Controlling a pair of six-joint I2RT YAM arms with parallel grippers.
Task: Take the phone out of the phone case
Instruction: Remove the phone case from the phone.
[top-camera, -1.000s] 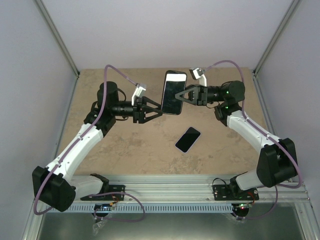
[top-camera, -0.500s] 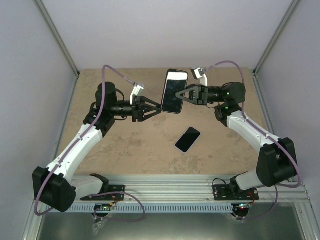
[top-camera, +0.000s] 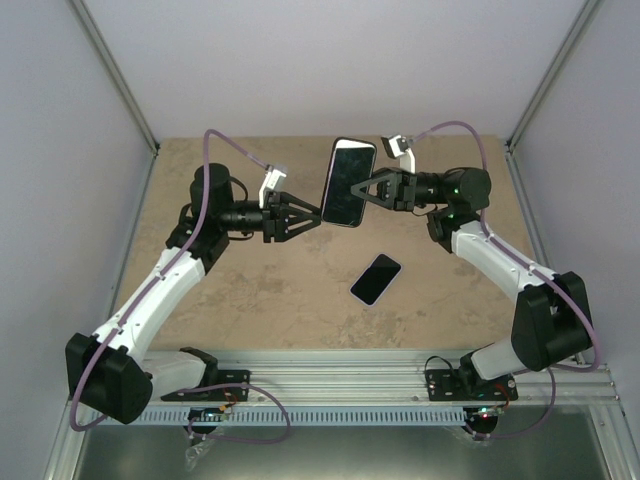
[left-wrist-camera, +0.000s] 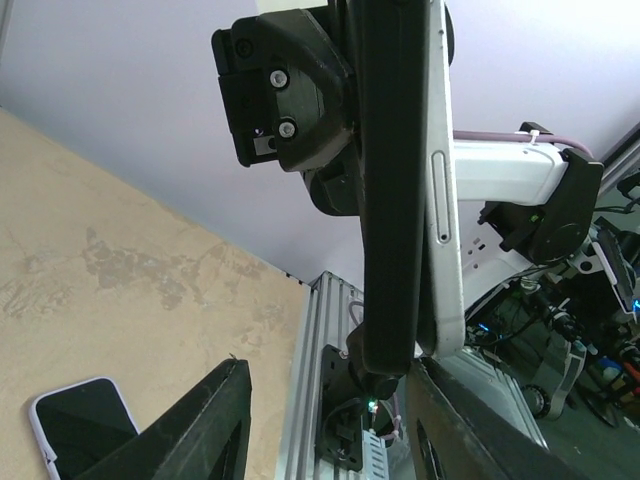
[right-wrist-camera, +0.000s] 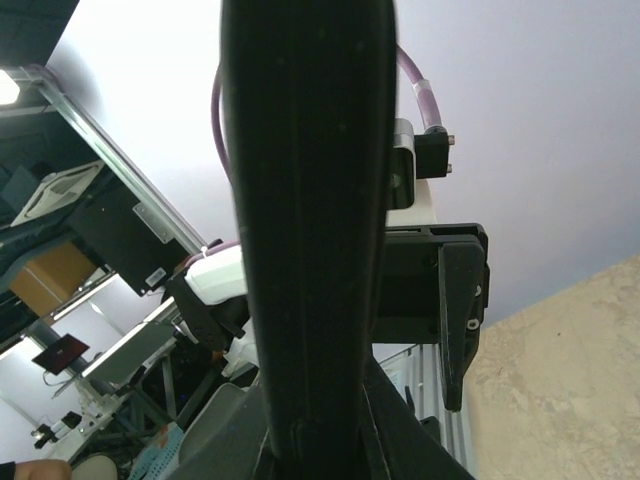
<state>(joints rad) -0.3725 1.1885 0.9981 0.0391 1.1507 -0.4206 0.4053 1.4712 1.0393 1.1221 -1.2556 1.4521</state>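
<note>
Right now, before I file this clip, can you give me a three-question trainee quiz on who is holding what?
1. True or false: the left fingers are clamped on the raised phone.
2. What holds the raised phone in the air? A. the left fingers B. the right fingers C. nothing, it is propped on the table
3. Fill in: the second phone lies flat on the ____.

Key: 1. False, they stand open and do not clamp it. 2. B. 3. table.
</note>
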